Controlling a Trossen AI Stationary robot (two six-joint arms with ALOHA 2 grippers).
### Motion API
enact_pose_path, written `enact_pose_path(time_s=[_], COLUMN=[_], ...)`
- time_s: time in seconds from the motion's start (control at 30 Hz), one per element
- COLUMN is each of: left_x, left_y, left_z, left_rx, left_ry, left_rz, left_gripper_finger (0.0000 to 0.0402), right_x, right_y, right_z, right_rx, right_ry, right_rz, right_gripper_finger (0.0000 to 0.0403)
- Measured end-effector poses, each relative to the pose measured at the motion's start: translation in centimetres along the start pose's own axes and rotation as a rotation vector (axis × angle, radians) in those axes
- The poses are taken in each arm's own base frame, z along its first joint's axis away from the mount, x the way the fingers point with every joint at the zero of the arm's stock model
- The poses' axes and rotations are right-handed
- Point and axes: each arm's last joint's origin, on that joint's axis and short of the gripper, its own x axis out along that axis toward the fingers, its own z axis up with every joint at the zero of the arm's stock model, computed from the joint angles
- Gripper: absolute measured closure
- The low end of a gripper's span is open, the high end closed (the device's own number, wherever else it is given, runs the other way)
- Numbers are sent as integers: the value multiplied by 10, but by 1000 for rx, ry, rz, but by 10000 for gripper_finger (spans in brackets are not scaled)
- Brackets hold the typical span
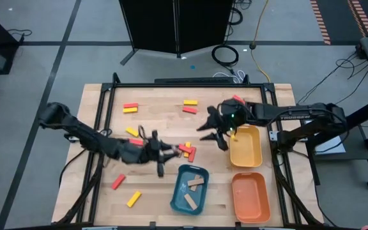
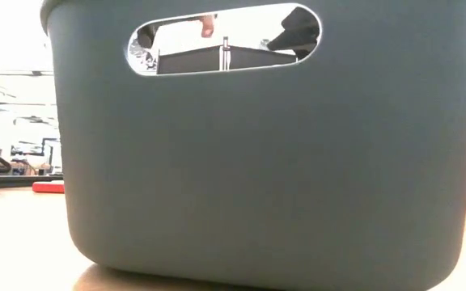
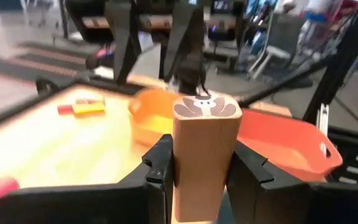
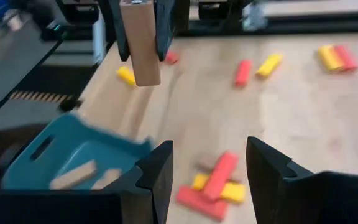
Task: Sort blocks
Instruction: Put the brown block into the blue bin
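My left gripper [image 1: 161,156] hovers by the far-left corner of the blue tray [image 1: 177,203] and is shut on a tan wooden block [image 3: 204,155]. Tan blocks [image 1: 197,183] lie in that tray. My right gripper [image 4: 209,168] is open and empty, raised over the table between the yellow tray [image 1: 255,156] and a small pile of red and yellow blocks [image 4: 216,183]. More red and yellow blocks lie flat on the wood: a pair [image 1: 130,107], another pair [image 1: 190,105], one red [image 1: 118,181] and one yellow [image 1: 133,199]. My left gripper pinches the tan block between its two fingers [image 3: 160,174], one on each long side [image 3: 185,168]. The fingers come from the side, as the left wrist view shows. The block [image 4: 140,46] hangs upright between them, lifted clear of the table.
The orange tray [image 1: 251,198] sits near the table's near-right corner, beside the blue one. In the low view the blue tray's wall [image 2: 257,178] fills nearly everything, with a red block [image 2: 48,187] on its left. A raised frame [image 1: 101,102] borders the table.
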Motion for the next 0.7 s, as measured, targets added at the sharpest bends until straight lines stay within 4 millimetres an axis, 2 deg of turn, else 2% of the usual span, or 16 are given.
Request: enact_pose_path(time_s=[0.17, 0.3, 0.53, 0.7], left_x=[27, 51, 70, 74], left_y=[-50, -80, -114, -122], left_z=[-11, -18, -29, -37], left_rx=[-37, -63, -128, -219], left_ry=[83, 162, 331, 444], left_rz=[17, 29, 65, 71], left_gripper_finger=[315, 315, 315, 315], right_x=[7, 10, 12, 8], right_y=[32, 57, 98, 122], right_z=[-10, -14, -29, -42], right_rx=[-22, -32, -68, -106], right_ry=[100, 136, 222, 303], right_rz=[97, 151, 119, 88], right_gripper_finger=[275, 275, 275, 275])
